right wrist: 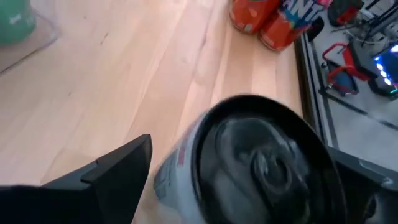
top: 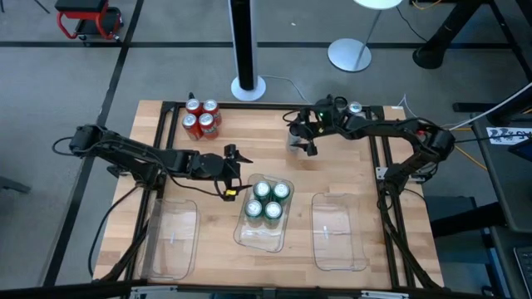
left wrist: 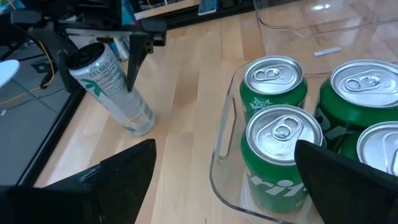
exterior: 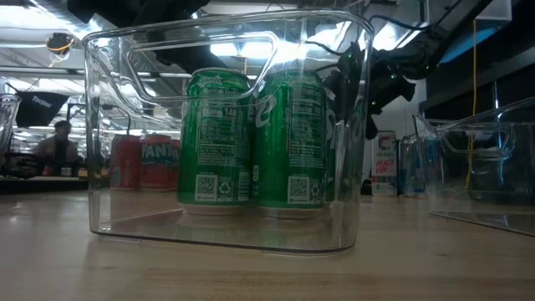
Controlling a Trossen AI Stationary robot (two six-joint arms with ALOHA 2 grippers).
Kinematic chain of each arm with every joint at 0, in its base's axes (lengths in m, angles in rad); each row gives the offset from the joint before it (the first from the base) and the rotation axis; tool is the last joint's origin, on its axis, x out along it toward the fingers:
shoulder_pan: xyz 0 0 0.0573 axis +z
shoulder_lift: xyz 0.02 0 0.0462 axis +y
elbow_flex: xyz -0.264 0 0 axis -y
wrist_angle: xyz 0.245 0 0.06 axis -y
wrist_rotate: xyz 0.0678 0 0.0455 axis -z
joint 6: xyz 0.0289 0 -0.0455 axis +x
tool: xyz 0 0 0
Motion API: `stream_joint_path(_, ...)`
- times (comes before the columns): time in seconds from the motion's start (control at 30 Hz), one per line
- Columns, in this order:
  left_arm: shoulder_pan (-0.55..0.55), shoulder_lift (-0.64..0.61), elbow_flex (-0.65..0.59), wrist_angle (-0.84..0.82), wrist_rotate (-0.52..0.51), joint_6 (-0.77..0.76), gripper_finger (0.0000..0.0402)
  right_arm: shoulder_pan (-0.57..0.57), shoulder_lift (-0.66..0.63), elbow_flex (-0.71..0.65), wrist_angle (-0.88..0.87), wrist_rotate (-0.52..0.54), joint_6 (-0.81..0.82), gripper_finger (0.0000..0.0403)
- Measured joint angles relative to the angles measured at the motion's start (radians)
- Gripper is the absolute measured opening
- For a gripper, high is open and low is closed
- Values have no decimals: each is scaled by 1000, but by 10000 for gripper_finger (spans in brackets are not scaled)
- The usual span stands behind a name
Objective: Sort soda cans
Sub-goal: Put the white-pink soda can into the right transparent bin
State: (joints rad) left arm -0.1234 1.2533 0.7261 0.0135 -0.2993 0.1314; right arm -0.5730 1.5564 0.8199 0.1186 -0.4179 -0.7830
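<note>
right gripper (top: 304,141) clamping silver can (top: 297,139), mid-table

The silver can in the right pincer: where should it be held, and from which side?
Grip the silver can around its upper wall, fingers on opposite sides, coming side-on. It is a slim cylinder, tilted, and the right pincer already clamps it there.
</note>
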Motion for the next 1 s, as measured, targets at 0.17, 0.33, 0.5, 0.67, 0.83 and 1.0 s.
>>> stream_joint_path(0.17, 0, 0, 0, -1, 0, 0, 371, -1, 61, 0, 12, -2, 22, 367)
stream_joint_path(0.33, 0, 0, 0, -1, 0, 0, 371, -1, 85, -1, 31, -1, 18, 348)
stream_joint_path(0.5, 0, 0, 0, -2, 0, 5, 371, -1, 85, -1, 99, -18, 17, 285)
stream_joint_path(0.67, 0, 0, 0, -2, 0, 6, 371, -2, 85, -1, 117, -18, 17, 256)
stream_joint_path(0.83, 0, 0, 0, -2, 0, 6, 371, -3, 74, -1, 109, -42, 18, 256)
stream_joint_path(1.0, 0, 0, 0, -3, 0, 6, 371, -3, -32, -2, 54, -88, 19, 257)
